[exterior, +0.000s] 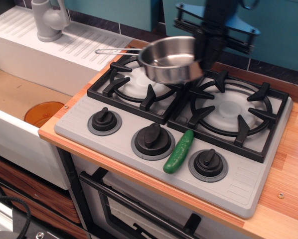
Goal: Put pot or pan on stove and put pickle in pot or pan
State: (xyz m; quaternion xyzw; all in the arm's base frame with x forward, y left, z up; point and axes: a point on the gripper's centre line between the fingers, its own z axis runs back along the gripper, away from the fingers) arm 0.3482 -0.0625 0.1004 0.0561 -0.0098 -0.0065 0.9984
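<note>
The shiny steel pan (170, 60) hangs in the air above the gap between the two burners of the grey stove (79, 117), its thin wire handle pointing left. My gripper (209, 50) is shut on the pan's right rim and holds it level. The dark-green pickle (179, 151) lies on the stove's front panel between the middle knob (152, 138) and the right knob (208, 162). Both burner grates, left (131, 84) and right (233, 112), are bare.
A white sink drainboard (64, 50) with a grey tap (48, 19) stands at the left. An orange disc (43, 112) lies in the sunken basin below it. The wooden counter (288, 164) runs along the right. A teal wall is behind.
</note>
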